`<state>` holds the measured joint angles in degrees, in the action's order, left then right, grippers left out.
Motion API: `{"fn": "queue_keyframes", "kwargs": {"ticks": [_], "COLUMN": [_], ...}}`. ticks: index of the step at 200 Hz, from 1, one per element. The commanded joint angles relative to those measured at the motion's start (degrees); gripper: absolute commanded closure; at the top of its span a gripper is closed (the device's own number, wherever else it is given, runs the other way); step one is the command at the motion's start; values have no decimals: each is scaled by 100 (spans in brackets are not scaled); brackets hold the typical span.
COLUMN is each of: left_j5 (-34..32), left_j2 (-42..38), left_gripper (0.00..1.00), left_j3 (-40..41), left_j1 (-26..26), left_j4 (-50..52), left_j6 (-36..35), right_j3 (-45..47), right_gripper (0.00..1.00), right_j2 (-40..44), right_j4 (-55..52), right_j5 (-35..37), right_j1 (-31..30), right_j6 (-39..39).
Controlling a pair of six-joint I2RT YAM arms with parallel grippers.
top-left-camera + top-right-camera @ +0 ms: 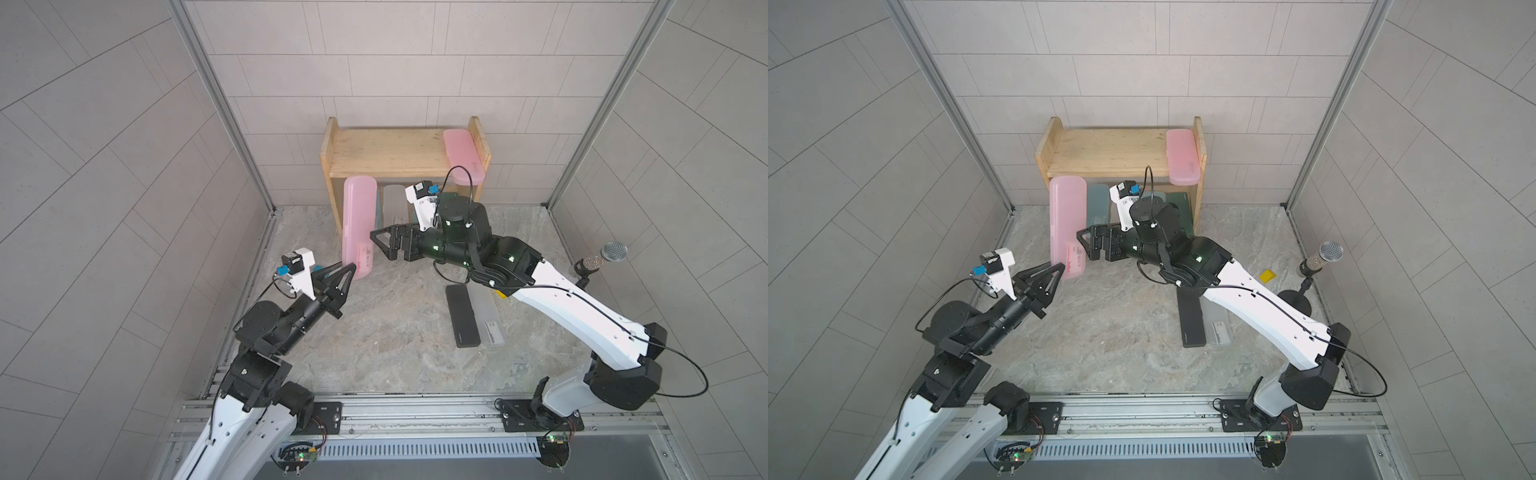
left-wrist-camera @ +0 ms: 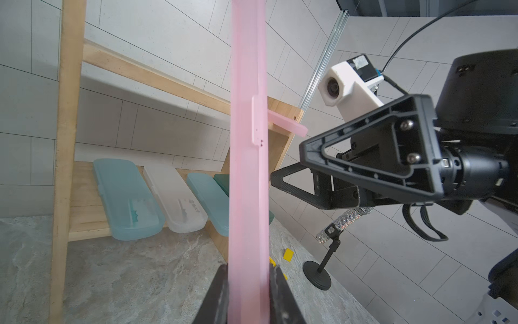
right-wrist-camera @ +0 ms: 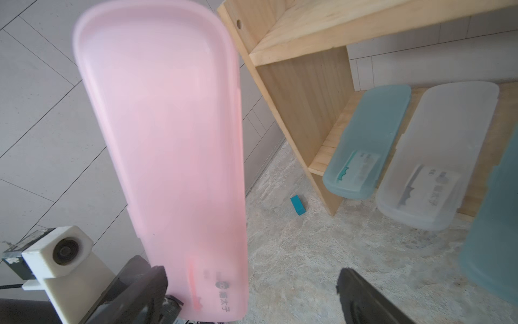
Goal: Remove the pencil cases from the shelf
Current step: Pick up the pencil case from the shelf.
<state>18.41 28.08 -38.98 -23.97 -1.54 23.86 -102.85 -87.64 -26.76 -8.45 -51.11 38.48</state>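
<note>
left gripper [image 1: 348, 267] is clamped on the near, labelled end of a pink pencil case [image 1: 359, 220], jaws across its thin thickness. the case is held clear of the desk [image 1: 374, 353] with its broad face up. long axis runs from the gripper toward the desk's back edge. its far rounded end points at the left front of the shelf [image 1: 390, 149]; contact there cannot be told. the left wrist view shows it edge-on.

right gripper [image 1: 380, 245] has its jaws spread and holds nothing, just beside the held case's right side.

the shelf stands mid back edge. top tier, right end: second pink case [image 1: 463, 156], long axis front to back, near end overhanging. lower tier, side by side and all front to back with near ends poking out: teal case [image 2: 126, 199], frosted white case [image 2: 176, 199], second teal case [image 2: 208, 204], dark green case [image 2: 222, 182].

on the desk, right of centre: black case [image 1: 461, 316] and another frosted case [image 1: 486, 316], parallel and touching, long axes roughly front to back. a yellow block [image 1: 1267, 275] lies near the right edge.
</note>
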Motion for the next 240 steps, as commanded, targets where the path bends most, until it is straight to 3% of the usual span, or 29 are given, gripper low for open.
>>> {"fn": "queue_keyframes", "kwargs": {"ticks": [1,138,154,182,191,205,220,240], "left_j5": [45,141,134,143,147,126,37,-290], "left_j2": [-11,-172,-207,-214,-223,-223,-214,-214], "left_gripper": [100,100,100,100,87,36,2,0], "left_j3": [-237,-245,-227,-248,-245,-253,-293,-401], "left_j1": [-3,-7,-3,-7,-3,-3,-3,-7], "left_j4": [-87,79,97,219,246,260,334,566], "left_j6": [-135,-137,-145,-181,-188,-191,-196,-234], "right_j3": [-336,-1097,-1128,-1078,-988,-740,-343,465], "right_gripper": [0,0,6,26,36,46,47,47], "right_j2": [-122,-923,-957,-940,-875,-707,-404,191], "right_j4": [123,-91,-109,-162,-169,-221,-291,-501], "right_j5": [133,185,219,420,543,743,932,1033], "right_j1": [-165,-382,-382,-398,-415,-417,-409,-384], "right_j6": [47,-51,-50,-127,-201,-304,-435,-601]}}
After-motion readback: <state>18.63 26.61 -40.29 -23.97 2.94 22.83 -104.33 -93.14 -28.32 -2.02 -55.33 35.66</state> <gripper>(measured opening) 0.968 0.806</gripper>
